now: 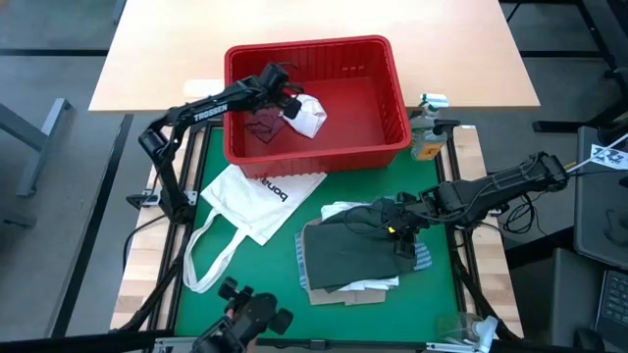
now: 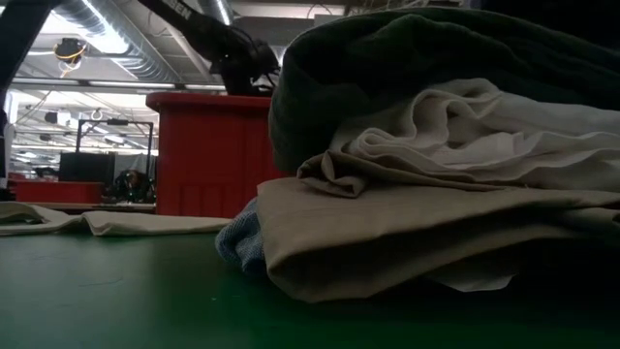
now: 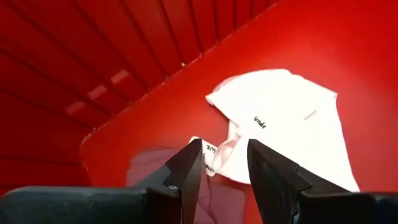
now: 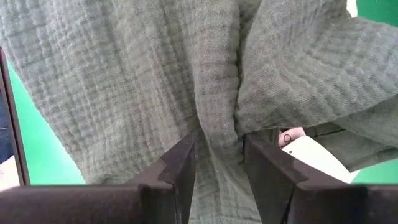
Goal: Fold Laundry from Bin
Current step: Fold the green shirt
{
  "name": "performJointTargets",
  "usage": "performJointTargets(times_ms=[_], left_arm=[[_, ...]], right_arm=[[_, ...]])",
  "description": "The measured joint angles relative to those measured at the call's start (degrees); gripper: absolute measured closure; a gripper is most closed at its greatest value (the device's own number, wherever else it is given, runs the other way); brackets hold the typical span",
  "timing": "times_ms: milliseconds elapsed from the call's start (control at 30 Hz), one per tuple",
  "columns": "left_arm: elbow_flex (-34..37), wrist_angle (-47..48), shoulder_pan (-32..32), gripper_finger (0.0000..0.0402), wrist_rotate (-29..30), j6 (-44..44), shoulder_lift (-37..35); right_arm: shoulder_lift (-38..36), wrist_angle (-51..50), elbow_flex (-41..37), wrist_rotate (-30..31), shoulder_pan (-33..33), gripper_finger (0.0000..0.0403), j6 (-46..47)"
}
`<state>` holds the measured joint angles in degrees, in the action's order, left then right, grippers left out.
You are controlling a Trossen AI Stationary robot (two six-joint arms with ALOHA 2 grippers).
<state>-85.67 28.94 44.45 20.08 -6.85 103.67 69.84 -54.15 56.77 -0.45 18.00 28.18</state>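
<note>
The red bin [image 1: 314, 47] stands at the table's far side. On its floor lie a small white piece [image 1: 308, 118] with black lettering [image 3: 260, 122] and a maroon piece [image 1: 260, 127]. My left gripper [image 1: 287, 103] [image 3: 224, 146] hangs open inside the bin, just above the white piece and apart from it. At the near right is a stack. The dark green-grey top [image 1: 358, 257] lies uppermost, over a white shirt [image 2: 455, 126], a tan shirt [image 2: 407, 223] and blue-striped cloth [image 2: 242, 247]. My right gripper [image 1: 400, 230] [image 4: 219, 140] is partly open over the top's right part. My right gripper holds its two fingers apart over a gathered fold of the dark green-grey top [image 4: 217, 118]. It comes from above, slanting steeply down. Loose folds run beneath the open fingers. The rest of the top spreads away over the stack.
A white tote bag [image 1: 260, 196] with long straps lies flat on the green mat left of the stack, below the bin. A small bottle [image 1: 429, 123] stands beside the bin's right wall. Camera gear [image 1: 245, 314] sits at the near edge.
</note>
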Motion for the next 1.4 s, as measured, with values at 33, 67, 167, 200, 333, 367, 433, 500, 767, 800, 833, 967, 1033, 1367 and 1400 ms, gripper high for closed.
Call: performJointTargets(times_ms=[33, 67, 167, 200, 333, 367, 433, 500, 767, 800, 833, 967, 1033, 1367, 1400], left_arm=[[-0.01, -0.09, -0.06, 0.0278, -0.04, 0.00, 0.22], [0.00, 0.02, -0.09, 0.0278, -0.12, 0.00, 0.29], [0.00, -1.06, -0.09, 0.0278, 0.64, 0.00, 0.27], [0.00, -1.60, -0.10, 0.0278, 0.99, 0.01, 0.27], [0.00, -0.52, 0.11, 0.0278, 1.85, 0.00, 0.27], [0.00, -0.01, 0.22, 0.0278, 1.85, 0.00, 0.27], [0.00, 0.68, 0.28, 0.0278, 1.87, 0.03, 0.27], [0.00, 0.86, 0.32, 0.0278, 1.89, 0.90, 0.27], [0.00, 2.02, 1.82, 0.0228, 1.96, 2.54, 0.38], [0.00, 2.23, 2.09, 0.0217, 1.96, 2.54, 0.42], [0.00, 2.15, 2.22, 0.0206, 1.96, 2.55, 0.44], [0.00, 1.93, 3.01, 0.0175, 1.94, 2.80, 0.46], [0.02, 1.74, 3.25, 0.0170, 1.90, 2.99, 1.03], [0.16, 2.20, 4.20, 0.0173, -1.58, 5.67, 10.02], [0.17, 2.28, 4.20, 0.0173, -1.62, 5.75, 11.11]], right_arm=[[0.00, 0.00, 0.00, 0.00, -0.02, 0.0267, 0.00], [0.00, 0.05, 0.00, 0.02, -0.02, 0.0267, 0.00], [0.00, 0.02, 0.00, 0.02, -0.01, 0.0267, 0.00], [0.00, 0.02, 0.00, 0.00, -0.02, 0.0267, 0.00], [0.00, 0.02, 0.00, 0.02, 0.00, 0.0267, 0.00], [0.00, 0.02, 0.00, 0.02, 0.00, 0.0267, 0.00], [0.00, 0.02, 0.00, 0.02, -0.01, 0.0267, 0.00], [0.00, 0.02, 0.00, 0.02, -0.01, 0.0267, 0.00], [0.00, 0.02, 0.00, 0.02, -0.01, 0.0267, 0.00], [0.00, 0.01, 0.00, 0.02, -0.02, 0.0267, 0.00], [0.00, 0.02, 0.00, 0.02, -0.02, 0.0267, 0.00], [0.00, 0.02, 0.00, 0.02, -0.02, 0.0267, 0.00], [0.00, 0.00, 0.00, 0.02, -0.01, 0.0267, 0.00], [0.00, 0.00, 0.00, 0.01, -0.01, 0.0267, 0.00], [0.00, 0.02, 0.00, 0.00, -0.01, 0.0267, 0.00]])
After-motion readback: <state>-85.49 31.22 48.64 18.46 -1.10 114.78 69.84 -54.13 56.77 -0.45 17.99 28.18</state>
